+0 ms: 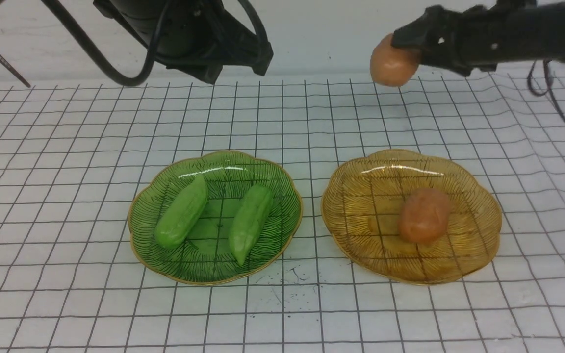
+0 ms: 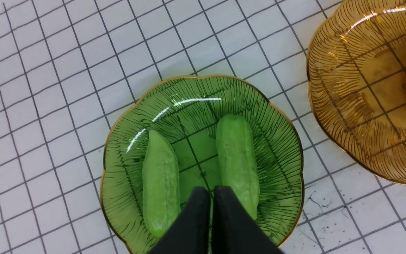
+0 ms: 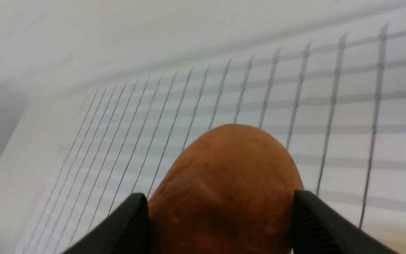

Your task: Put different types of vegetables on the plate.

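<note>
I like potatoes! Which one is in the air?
The potato held aloft in the right gripper; the other potato lies on the amber plate.

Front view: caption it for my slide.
Right gripper holds a potato aloft; two cucumbers lie on the green plate, second potato on the amber plate.

White table [image 1: 66, 147], black grid lines. Each cucumber [image 1: 182, 212] [image 1: 250, 223] is light green, each potato [image 1: 424, 215] [image 1: 390, 66] glossy orange-brown. The green plate [image 1: 223, 169] and amber plate [image 1: 361, 211] show ribbed radial lines, gold rims.
</note>
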{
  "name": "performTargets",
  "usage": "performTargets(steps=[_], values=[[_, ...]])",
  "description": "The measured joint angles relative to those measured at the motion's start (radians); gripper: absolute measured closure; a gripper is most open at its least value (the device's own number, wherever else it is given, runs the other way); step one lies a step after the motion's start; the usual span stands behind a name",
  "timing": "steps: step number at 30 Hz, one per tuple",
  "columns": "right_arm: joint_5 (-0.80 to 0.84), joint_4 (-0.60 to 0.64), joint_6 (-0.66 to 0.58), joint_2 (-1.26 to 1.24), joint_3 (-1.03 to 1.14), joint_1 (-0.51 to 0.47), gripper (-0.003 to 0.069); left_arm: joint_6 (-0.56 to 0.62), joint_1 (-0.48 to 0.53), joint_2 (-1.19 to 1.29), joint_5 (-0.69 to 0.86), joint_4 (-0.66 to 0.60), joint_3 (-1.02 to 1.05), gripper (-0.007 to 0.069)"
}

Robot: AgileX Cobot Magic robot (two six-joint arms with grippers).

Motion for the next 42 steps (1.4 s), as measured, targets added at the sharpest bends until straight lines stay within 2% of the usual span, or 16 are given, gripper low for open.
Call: performTargets(steps=[3, 5, 11, 15, 19, 21, 23, 26, 30, 34, 37, 40, 42], values=[[0.197, -0.291, 0.204, -0.079, -0.002, 0.011, 0.0192, 0.0, 0.0, 0.0, 0.0, 0.0, 0.0, 0.0632], [0.252, -0.43, 0.291, -0.088, -0.002, 0.042, 0.0192, 0.0, 0.0, 0.0, 0.0, 0.0, 0.0, 0.0632], [0.241, -0.658, 0.41, -0.074, -0.002, 0.168, 0.0192, -0.003, 0.0, 0.0, 0.0, -0.003, 0.0, 0.0632], [0.199, -0.697, 0.448, -0.012, -0.002, 0.246, 0.0192, -0.003, 0.0, -0.006, 0.0, -0.02, 0.0, 0.0632], [0.163, -0.705, 0.499, 0.067, -0.002, 0.265, 0.0192, -0.003, 0.0, -0.056, 0.002, -0.03, 0.002, 0.0632], [0.16, -0.707, 0.526, 0.094, -0.002, 0.265, 0.0164, -0.003, 0.0, -0.105, 0.003, -0.034, 0.002, 0.0632], [0.16, -0.709, 0.537, 0.109, -0.002, 0.265, 0.0098, -0.003, 0.0, -0.165, 0.003, -0.043, 0.016, 0.0632], [0.171, -0.709, 0.54, 0.111, -0.002, 0.265, 0.0043, -0.009, 0.0, -0.246, 0.003, -0.05, 0.065, 0.0632], [0.214, -0.73, 0.54, 0.1, -0.002, 0.265, 0.0024, -0.034, 0.0, -0.347, 0.005, -0.05, 0.141, 0.0632], [0.263, -0.81, 0.54, 0.043, -0.002, 0.265, 0.0101, -0.045, 0.0, -0.481, 0.007, -0.039, 0.233, 0.0632], [0.268, -0.888, 0.543, -0.059, -0.002, 0.265, 0.0217, -0.069, 0.0, -0.605, 0.009, -0.021, 0.298, 0.0632], [0.273, -0.926, 0.56, -0.181, -0.002, 0.265, 0.0345, -0.11, 0.0, -0.728, 0.018, 0.02, 0.343, 0.0632], [0.274, -0.934, 0.57, -0.244, -0.002, 0.265, 0.0405, -0.126, 0.0, -0.779, 0.024, 0.048, 0.36, 0.0632]])
